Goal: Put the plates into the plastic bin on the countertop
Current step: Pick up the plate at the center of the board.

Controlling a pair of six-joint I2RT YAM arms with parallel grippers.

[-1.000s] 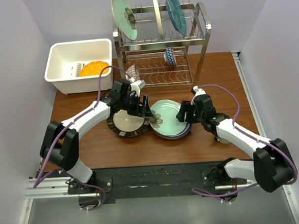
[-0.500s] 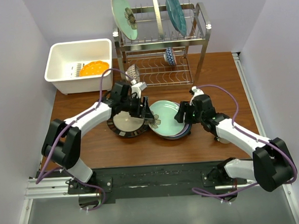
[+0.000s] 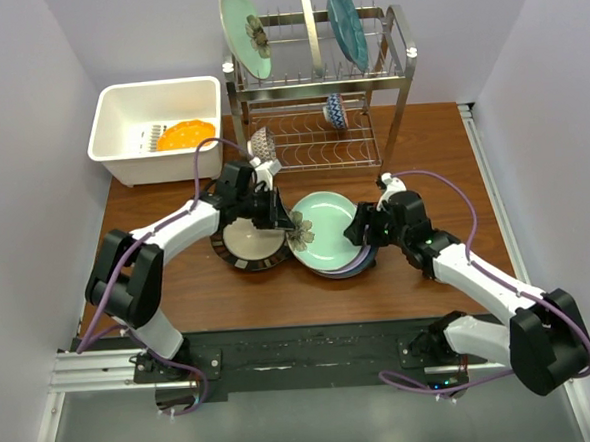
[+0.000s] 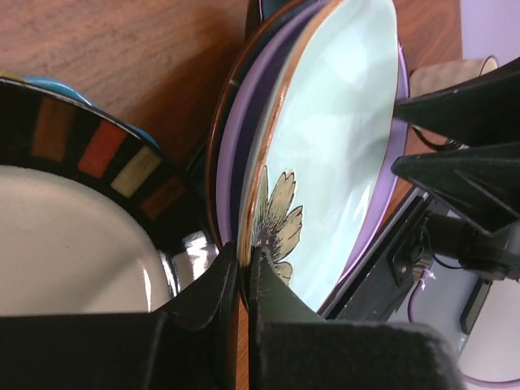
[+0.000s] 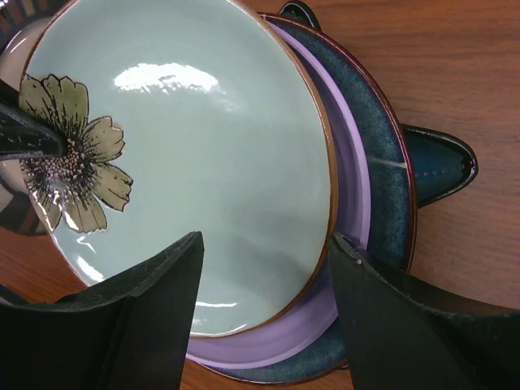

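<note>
My left gripper (image 3: pixel 285 225) (image 4: pixel 244 252) is shut on the left rim of a pale green plate with a flower motif (image 3: pixel 326 229) (image 4: pixel 341 138) (image 5: pixel 187 138). That plate tilts up off a lavender plate (image 4: pixel 231 130) (image 5: pixel 353 187), which lies on a dark blue round plate (image 3: pixel 371 264) (image 5: pixel 439 162). Just left of the stack lies a black-striped plate with a cream centre (image 3: pixel 251 242) (image 4: pixel 65 236). My right gripper (image 3: pixel 361 227) (image 5: pixel 266 240) stands open over the stack's right edge, holding nothing. The white plastic bin (image 3: pixel 117 102) at the back left holds an orange plate (image 3: pixel 185 136).
A steel wire rack (image 3: pixel 396 75) stands at the back centre. A pale green flower plate (image 3: pixel 243 29) and a teal plate (image 3: pixel 346 22) stand upright in it. Small patterned bowls (image 3: pixel 335 108) (image 3: pixel 262 141) sit on its lower tier and at its left foot.
My left gripper has shut on the flower plate's rim. The right gripper has barely moved.
</note>
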